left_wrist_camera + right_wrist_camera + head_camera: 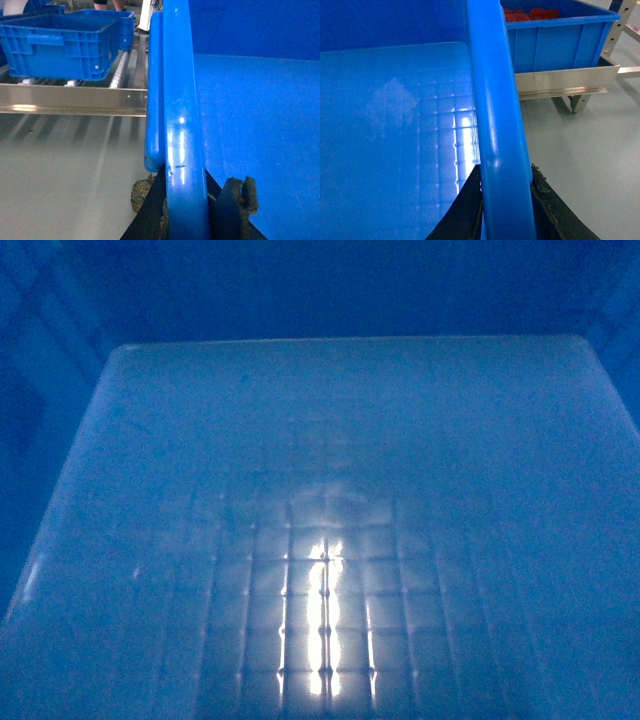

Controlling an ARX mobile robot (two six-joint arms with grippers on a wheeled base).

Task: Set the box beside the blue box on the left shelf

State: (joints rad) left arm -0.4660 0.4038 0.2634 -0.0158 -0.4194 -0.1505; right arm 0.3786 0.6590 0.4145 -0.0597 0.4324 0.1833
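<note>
Carrying the crate (330,540) level, you have the left gripper (187,210) and right gripper (505,210) fingers clamped astride opposite rims — off the floor, short of the roller shelf (75,100) holding the other blue crate (60,47).

We see a blue crate (555,42) holding red pieces (530,14) (too blurred to name), seated along the front edge of a metal rack rail (565,80), rack leg (575,102) below, perforated upright (617,25) at its right corner, grey floor (585,165), someone's legs (112,4) far off.
</note>
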